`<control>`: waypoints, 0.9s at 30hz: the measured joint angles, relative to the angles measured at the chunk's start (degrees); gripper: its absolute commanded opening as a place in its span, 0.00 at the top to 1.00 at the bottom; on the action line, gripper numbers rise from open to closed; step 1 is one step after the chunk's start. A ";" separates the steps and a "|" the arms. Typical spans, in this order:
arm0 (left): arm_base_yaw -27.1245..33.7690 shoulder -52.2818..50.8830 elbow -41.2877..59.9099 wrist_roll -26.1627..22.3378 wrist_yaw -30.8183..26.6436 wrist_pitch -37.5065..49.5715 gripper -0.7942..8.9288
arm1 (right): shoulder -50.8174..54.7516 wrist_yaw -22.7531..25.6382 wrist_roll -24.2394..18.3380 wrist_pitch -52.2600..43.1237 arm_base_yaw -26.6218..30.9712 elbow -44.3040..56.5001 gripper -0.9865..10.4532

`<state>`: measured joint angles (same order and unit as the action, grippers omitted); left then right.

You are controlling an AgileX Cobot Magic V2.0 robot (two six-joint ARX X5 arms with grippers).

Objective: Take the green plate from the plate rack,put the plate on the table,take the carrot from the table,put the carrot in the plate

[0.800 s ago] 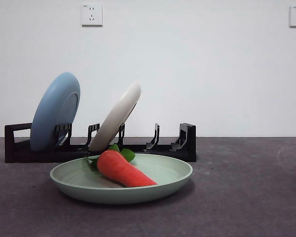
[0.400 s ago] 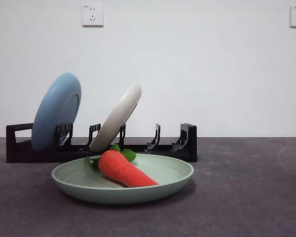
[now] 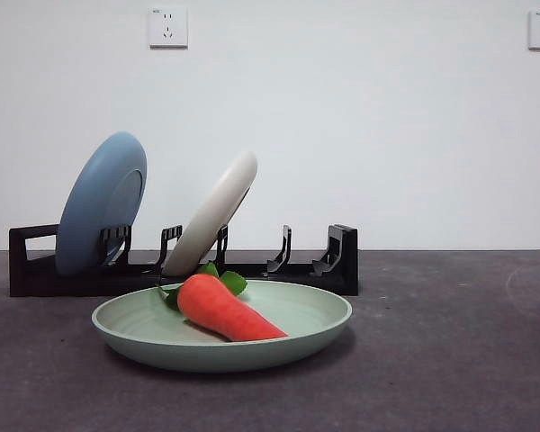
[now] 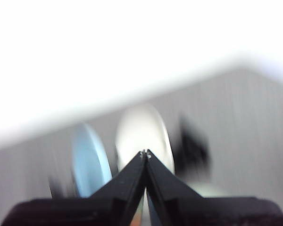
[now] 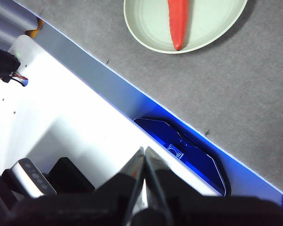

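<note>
The green plate (image 3: 221,337) sits flat on the counter (image 3: 450,360), just in front of the black rack (image 3: 184,270). The carrot (image 3: 225,308) lies in the plate, with its leaves toward the rack. A blue plate (image 3: 101,202) and a white plate (image 3: 211,214) lean in the rack. The left hand (image 4: 145,154) and the right hand (image 5: 144,151) are both closed tight and hold nothing, away from the plate.

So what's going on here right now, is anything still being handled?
Nothing is being held. The carrot lies in the green plate, which sits on the table in front of the plate rack. The light blue plate and cream-white plate stand in the rack. The left gripper and right gripper are shut, away from the plate.
</note>
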<state>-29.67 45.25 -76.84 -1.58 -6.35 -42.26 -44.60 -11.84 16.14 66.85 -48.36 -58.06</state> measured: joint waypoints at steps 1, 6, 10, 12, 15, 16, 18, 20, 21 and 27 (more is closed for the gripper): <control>2.38 -1.46 1.90 -0.68 1.97 4.24 0.92 | 0.00 0.00 0.00 0.00 0.00 0.00 0.91; 13.90 -10.69 15.04 -3.21 7.28 24.61 0.92 | 0.00 0.00 0.00 0.00 0.00 0.00 0.91; 21.07 -17.94 27.54 -3.78 7.67 31.89 0.92 | 0.00 0.00 -0.02 0.00 0.00 0.00 0.91; 23.32 -21.18 33.46 -3.80 7.67 32.02 0.92 | 0.00 0.00 0.00 0.00 0.00 0.00 0.91; 25.75 -26.10 41.81 -3.83 7.69 32.02 0.92 | 0.00 0.00 0.00 0.00 0.00 0.00 0.91; 26.23 -27.39 43.89 -3.83 7.67 32.13 0.92 | 0.00 0.00 0.00 0.00 0.00 0.00 0.91; 26.93 -29.94 48.06 -3.83 7.69 33.29 0.92 | 0.00 0.02 0.00 0.00 0.00 0.00 0.91; 27.21 -31.76 51.74 -3.83 7.82 34.75 0.92 | 0.00 0.00 0.00 0.00 0.00 0.00 0.91; 27.30 -32.54 53.64 -3.80 7.85 35.12 0.92 | 0.00 0.00 0.00 0.00 0.00 0.00 0.91; 27.36 -36.44 63.56 -3.26 7.87 37.57 0.92 | 0.00 0.00 0.00 0.00 0.00 0.00 0.91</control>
<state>-2.31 8.82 -13.28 -4.84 1.52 -4.69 -44.60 -11.84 16.14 66.85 -48.36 -58.06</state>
